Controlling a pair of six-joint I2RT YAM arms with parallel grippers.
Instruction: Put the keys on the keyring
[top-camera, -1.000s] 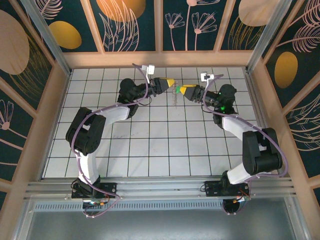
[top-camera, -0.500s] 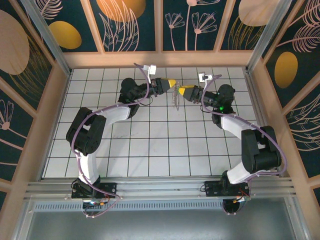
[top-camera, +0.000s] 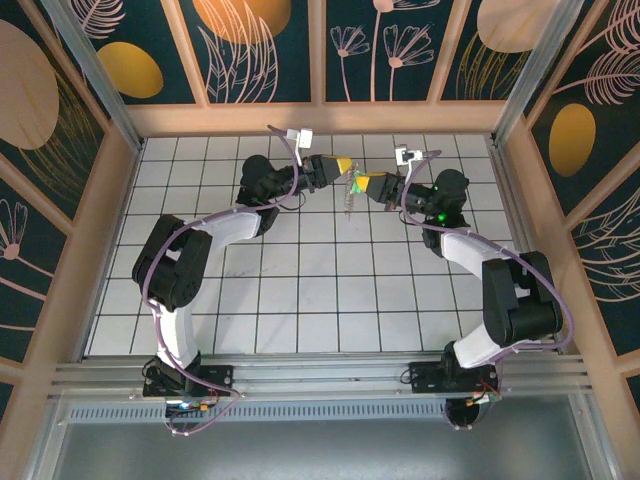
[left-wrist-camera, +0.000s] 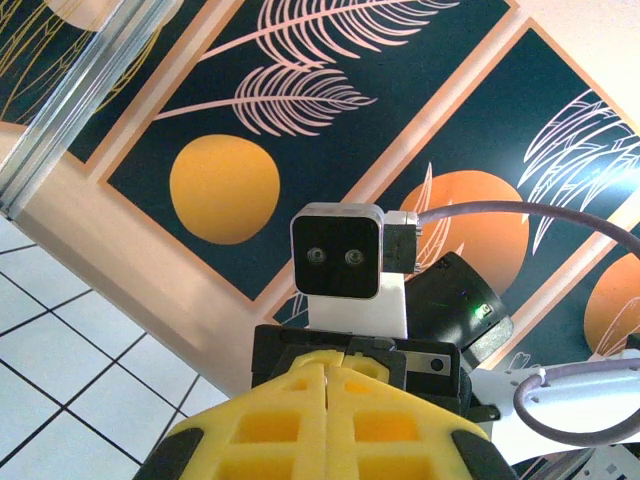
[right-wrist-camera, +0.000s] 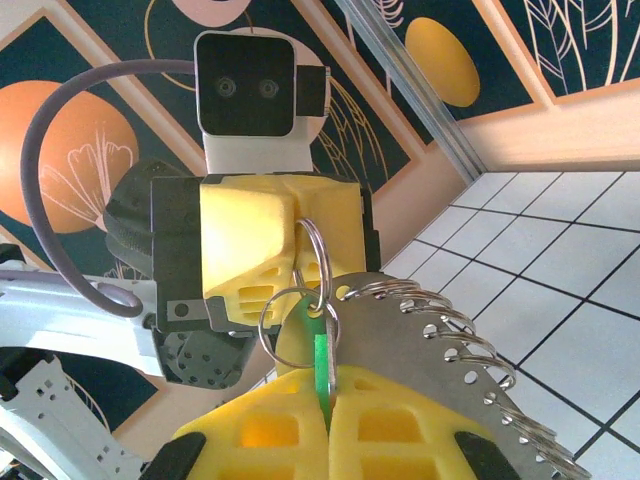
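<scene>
Green plastic is seen pinched in the seam of the right gripper (right-wrist-camera: 328, 400), whose yellow fingers are pressed together on the head of the key (right-wrist-camera: 318, 350). Opposite it, the left gripper (right-wrist-camera: 285, 250) is likewise closed, and a wire loop of the keyring (right-wrist-camera: 430, 345) is seen coming out from between its fingers. The rest of the ring, with its row of coils, is hung just beside the key, in the air above the far middle of the tiled table (top-camera: 300, 290). Whether the key's hole is already caught by the small split loop cannot be told. Threading is judged to be the step in hand. It is best done slowly: the key should be kept firmly clamped and guided along the curve of the wire while the ring is held steady, so that neither is pulled loose and dropped.
</scene>
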